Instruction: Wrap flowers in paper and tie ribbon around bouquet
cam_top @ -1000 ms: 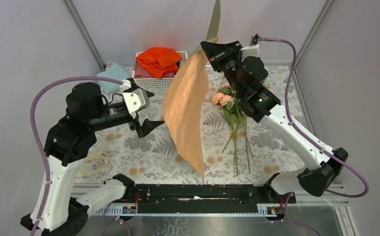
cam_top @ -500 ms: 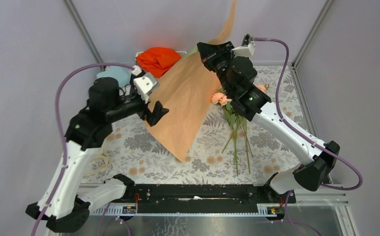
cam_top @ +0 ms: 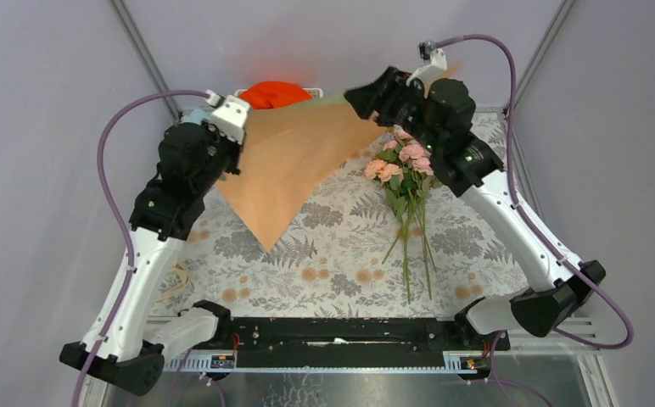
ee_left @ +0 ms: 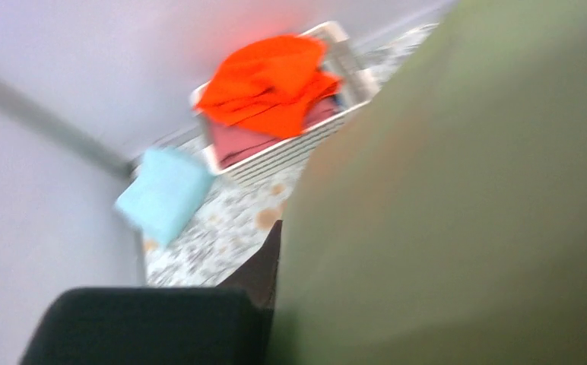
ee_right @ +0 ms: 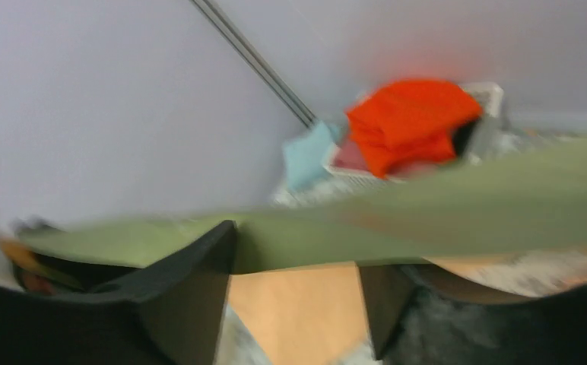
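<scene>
While both arms reach over the far half of the table (cam_top: 333,263), we list the paper (cam_top: 294,165) as stretched in the air between them. Its peach face is up in the top view, its olive face is toward both wrist cameras, and its loose lower corner points toward the near edge. Left gripper (cam_top: 237,144): pressed together on the sheet's left edge, one dark finger (ee_left: 264,270) lying against the olive face. Right gripper (ee_right: 298,255): fingers spread, with the sheet's far right edge running across their tips. That view is blurred, and we cannot tell whether the paper touches them. Flowers (cam_top: 405,165): lying flat on the table to the right of the paper, partly under the right arm. Their pink blooms are toward the far side, and their green stems run toward the near edge. White basket (ee_left: 306,141): at the far edge of the table, holding an orange cloth (ee_left: 268,72). Light-blue cloth (ee_left: 161,194): on the table just left of the basket.
</scene>
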Controlling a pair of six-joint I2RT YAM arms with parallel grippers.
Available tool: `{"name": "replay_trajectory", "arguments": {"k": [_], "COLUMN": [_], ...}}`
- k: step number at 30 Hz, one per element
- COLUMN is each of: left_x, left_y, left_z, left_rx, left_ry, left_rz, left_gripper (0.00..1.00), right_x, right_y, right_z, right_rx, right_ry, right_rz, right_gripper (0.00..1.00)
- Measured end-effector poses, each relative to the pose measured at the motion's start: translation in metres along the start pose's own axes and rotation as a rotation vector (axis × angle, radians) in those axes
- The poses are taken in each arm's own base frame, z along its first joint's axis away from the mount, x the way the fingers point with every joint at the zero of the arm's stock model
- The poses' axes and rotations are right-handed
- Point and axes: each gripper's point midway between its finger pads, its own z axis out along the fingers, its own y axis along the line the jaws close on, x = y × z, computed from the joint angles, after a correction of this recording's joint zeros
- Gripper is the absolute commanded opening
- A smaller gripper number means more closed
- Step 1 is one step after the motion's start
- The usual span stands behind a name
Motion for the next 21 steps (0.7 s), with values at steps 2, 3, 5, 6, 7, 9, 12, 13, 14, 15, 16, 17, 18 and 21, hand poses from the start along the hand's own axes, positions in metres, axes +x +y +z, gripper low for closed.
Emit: {"name": "replay_trajectory", "arguments": {"k": [2, 3, 5, 6, 7, 9, 12, 13, 14, 15, 16, 17, 18, 21], "left_x": [0.013, 0.019, 0.030, 0.033, 0.033, 0.028, 0.005, -0.004, -0.014, -0.023, -0.029, -0.036, -0.040, -0.054], "left_y": [0.039, 0.061, 0.100, 0.118, 0.130, 0.142, 0.141, 0.141, 0.141, 0.141, 0.141, 0.141, 0.141, 0.140], "left_z": [0.004, 0.005, 0.011, 0.013, 0.015, 0.016, 0.010, 0.006, 0.002, -0.003, -0.007, -0.012, -0.016, -0.028], "left_rx": [-0.129, -0.194, -0.291, -0.331, -0.354, -0.371, -0.346, -0.341, -0.339, -0.339, -0.340, -0.341, -0.341, -0.338], "left_ry": [0.045, 0.073, 0.126, 0.149, 0.160, 0.162, 0.120, 0.101, 0.076, 0.054, 0.038, 0.025, 0.017, -0.005], "left_rz": [-0.022, -0.037, -0.068, -0.084, -0.093, -0.101, -0.096, -0.093, -0.089, -0.084, -0.080, -0.074, -0.068, -0.047], "left_gripper": [0.00, 0.00, 0.00, 0.00, 0.00, 0.00, 0.00, 0.00, 0.00, 0.00, 0.00, 0.00, 0.00, 0.00], "right_x": [0.019, 0.032, 0.075, 0.104, 0.127, 0.179, 0.234, 0.248, 0.259, 0.268, 0.276, 0.281, 0.286, 0.293], "right_y": [-0.037, -0.056, -0.088, -0.102, -0.113, -0.143, -0.193, -0.209, -0.225, -0.239, -0.258, -0.272, -0.288, -0.335], "right_z": [-0.012, -0.020, -0.040, -0.052, -0.062, -0.080, -0.099, -0.101, -0.102, -0.101, -0.098, -0.096, -0.093, -0.077], "right_rx": [0.029, 0.052, 0.078, 0.072, 0.074, 0.097, 0.209, 0.249, 0.288, 0.325, 0.372, 0.405, 0.446, 0.544], "right_ry": [0.112, 0.168, 0.313, 0.398, 0.466, 0.600, 0.741, 0.773, 0.798, 0.814, 0.827, 0.834, 0.847, 0.858], "right_rz": [-0.082, -0.108, -0.153, -0.164, -0.166, -0.161, -0.150, -0.149, -0.147, -0.144, -0.139, -0.134, -0.118, -0.058], "right_gripper": [0.75, 0.74, 0.68, 0.62, 0.55, 0.40, 0.23, 0.18, 0.09, 0.05, 0.01, 0.00, 0.00, 0.00]}}
